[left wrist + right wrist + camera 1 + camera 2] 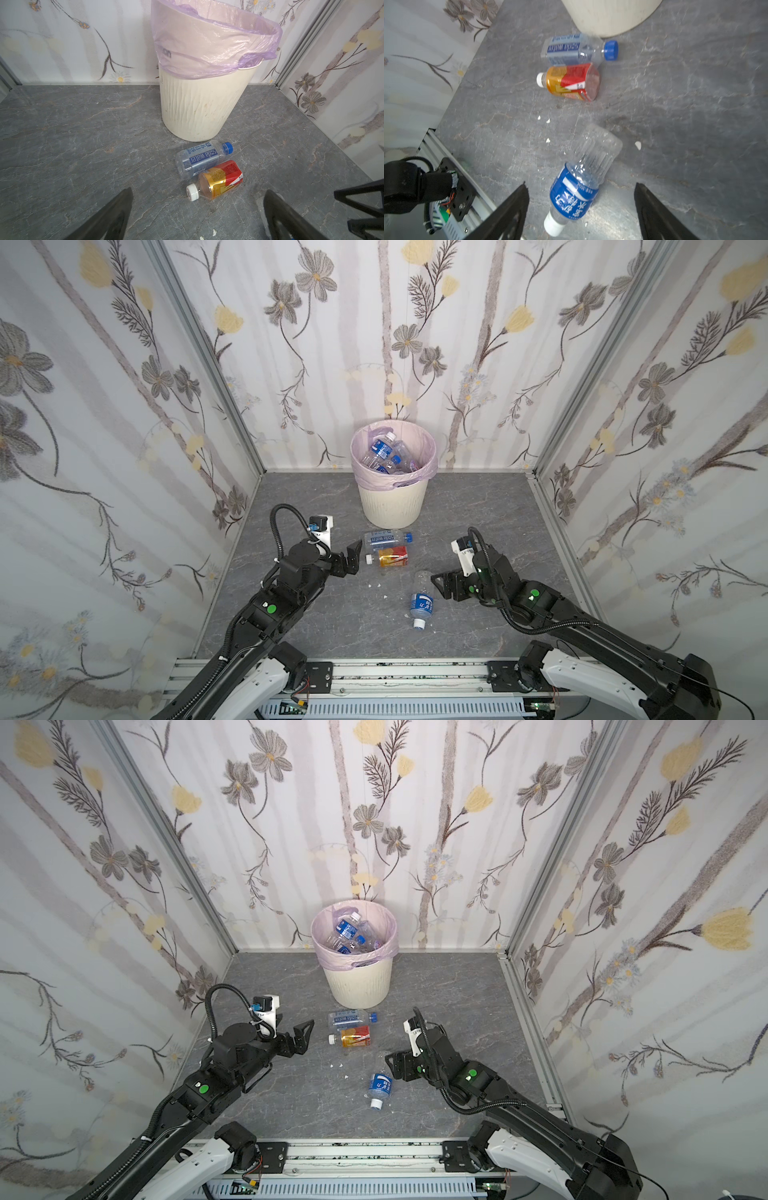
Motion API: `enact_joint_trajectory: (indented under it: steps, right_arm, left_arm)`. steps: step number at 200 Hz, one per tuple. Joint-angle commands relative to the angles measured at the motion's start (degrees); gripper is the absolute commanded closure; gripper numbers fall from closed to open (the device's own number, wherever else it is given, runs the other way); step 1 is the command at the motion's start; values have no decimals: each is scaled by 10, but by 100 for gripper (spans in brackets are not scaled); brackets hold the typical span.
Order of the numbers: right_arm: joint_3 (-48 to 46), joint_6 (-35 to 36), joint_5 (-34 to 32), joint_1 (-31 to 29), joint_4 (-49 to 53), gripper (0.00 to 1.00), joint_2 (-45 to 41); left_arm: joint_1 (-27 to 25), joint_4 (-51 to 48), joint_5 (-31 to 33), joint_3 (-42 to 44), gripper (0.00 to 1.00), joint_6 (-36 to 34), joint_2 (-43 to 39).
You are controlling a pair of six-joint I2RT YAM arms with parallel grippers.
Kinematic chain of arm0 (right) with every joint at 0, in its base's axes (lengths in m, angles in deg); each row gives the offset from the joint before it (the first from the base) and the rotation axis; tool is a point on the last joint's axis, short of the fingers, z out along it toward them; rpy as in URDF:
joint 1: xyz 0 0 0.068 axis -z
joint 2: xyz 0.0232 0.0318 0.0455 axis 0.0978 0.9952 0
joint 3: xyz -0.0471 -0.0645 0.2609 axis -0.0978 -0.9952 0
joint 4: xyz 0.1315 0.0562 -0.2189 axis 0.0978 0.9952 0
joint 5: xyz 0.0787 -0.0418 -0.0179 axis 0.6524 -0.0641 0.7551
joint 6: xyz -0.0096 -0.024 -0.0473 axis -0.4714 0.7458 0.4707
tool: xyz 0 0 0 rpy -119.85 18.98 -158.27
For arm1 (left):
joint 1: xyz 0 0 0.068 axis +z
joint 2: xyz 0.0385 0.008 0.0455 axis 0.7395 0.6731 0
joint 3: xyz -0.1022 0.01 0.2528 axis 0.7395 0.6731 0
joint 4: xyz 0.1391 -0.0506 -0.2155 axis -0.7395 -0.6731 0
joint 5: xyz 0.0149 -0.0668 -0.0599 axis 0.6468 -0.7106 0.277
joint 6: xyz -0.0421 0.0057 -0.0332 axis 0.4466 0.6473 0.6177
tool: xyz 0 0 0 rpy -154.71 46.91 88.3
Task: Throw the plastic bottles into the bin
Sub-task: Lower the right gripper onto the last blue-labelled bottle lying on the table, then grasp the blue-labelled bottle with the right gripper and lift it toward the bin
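While several clear plastic bottles with blue labels (382,450) lie inside the round cream-white ribbed bin with a pale pink liner (392,506), three more lie on the grey marbled table (478,510). Just in front of the bin, a clear soda-water bottle with a blue cap (384,538) touches a bottle with a red-orange label and white cap (392,557). Nearer the robot lies a clear bottle with a blue label and white cap (422,601). The right fingers (512,207) stand apart on either side of it, not touching. The left fingers (355,549) are spread wide and empty beside the pair. Small white scraps (638,145) dot the table.
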Motion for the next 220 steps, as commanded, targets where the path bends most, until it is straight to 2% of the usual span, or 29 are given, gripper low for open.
enact_joint_trajectory:
  steps: [1,32,106,126,139,159,194,220]
  right_arm:
    - [-26,-73,-7,-28,-50,20,8]
    - [-36,-97,-9,-38,-88,19,63]
    - [-22,-90,-17,-40,-167,20,218]
    - [-15,-81,-18,-40,-171,23,250]
    - [-14,-76,-25,-40,-172,28,264]
    - [-17,-74,-46,-40,-167,36,267]
    - [-18,-64,-86,-40,-140,39,236]
    - [-18,-39,-103,-40,-131,41,182]
  left_arm:
    - [1,12,15,4,0,2,-3]
    - [1,11,15,6,0,0,-7]
    - [1,7,3,23,0,3,-36]
    - [1,4,3,22,0,2,-38]
    - [1,3,5,22,0,1,-39]
    - [1,1,5,23,0,2,-40]
    - [1,-2,6,22,0,2,-40]
    - [1,-2,9,22,0,2,-37]
